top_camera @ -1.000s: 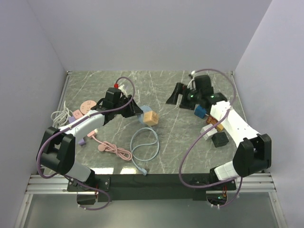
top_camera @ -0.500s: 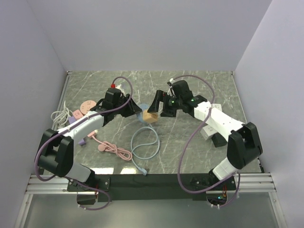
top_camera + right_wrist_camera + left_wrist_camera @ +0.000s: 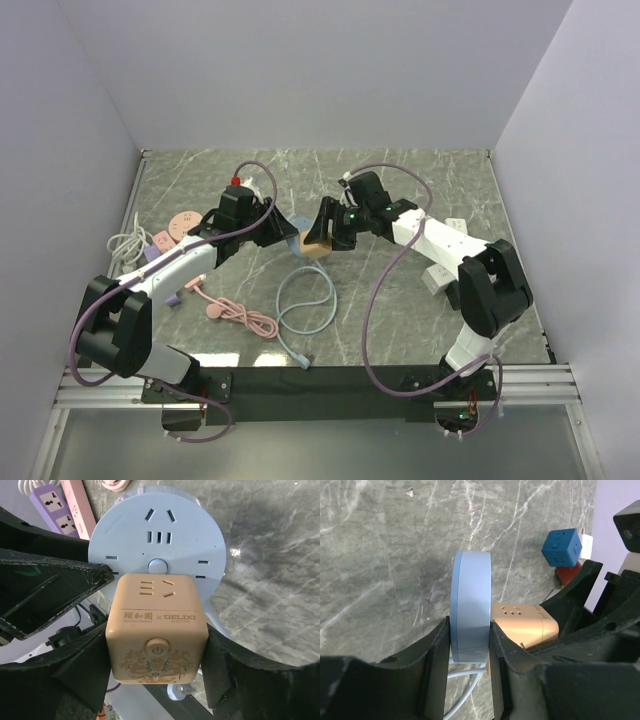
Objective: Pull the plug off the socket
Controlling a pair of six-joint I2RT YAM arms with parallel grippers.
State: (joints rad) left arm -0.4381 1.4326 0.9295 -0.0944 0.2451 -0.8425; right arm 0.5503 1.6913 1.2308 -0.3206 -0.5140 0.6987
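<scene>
A round light-blue socket is held in the air over the table's middle, with a tan cube plug stuck on its right face. My left gripper is shut on the socket's rim; in the left wrist view the socket disc sits between both fingers, the gripper pinching it, with the tan cube behind. My right gripper is closing on the cube; in the right wrist view the cube sits between its fingers, against the socket face.
A light-blue cable loops in front of the socket. A pink cable, a white cable and purple and pink strips lie at the left. Small adapters lie at the right. A blue cube lies further off.
My right arm has swung left from the table's right rear to the tan cube, and its fingers are now closing on it. The left gripper has stayed on the blue socket.
</scene>
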